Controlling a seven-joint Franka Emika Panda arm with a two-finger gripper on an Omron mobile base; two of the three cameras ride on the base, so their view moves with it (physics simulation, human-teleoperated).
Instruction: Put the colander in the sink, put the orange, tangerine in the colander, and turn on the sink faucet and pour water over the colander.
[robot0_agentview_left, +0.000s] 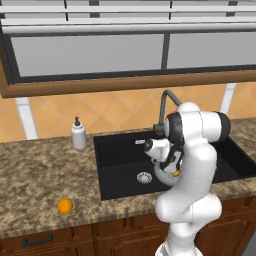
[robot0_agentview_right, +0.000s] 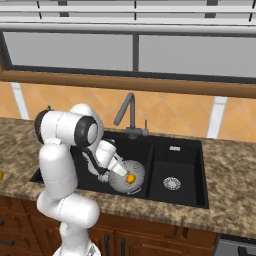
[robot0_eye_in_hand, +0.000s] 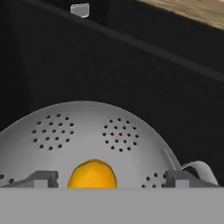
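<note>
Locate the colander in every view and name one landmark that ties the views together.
Left base view: colander, lower right of centre, mostly behind the arm, in the sink.
Right base view: colander, centre, in the sink's left basin, holding an orange fruit.
Hand view: colander across the lower half, fruit inside.
Shared landmark: the orange fruit.

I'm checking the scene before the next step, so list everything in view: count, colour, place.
colander: one, grey metal, in the left basin of the sink
sink: one, black, double basin, set in the counter
citrus fruit in colander: one, orange, in the bowl below the gripper
citrus fruit on counter: one, orange, left of the sink near the front edge
sink faucet: one, dark grey, behind the sink
soap bottle: one, white, left rear of the sink
counter: one, speckled brown stone
gripper: one, open, over the colander
</note>
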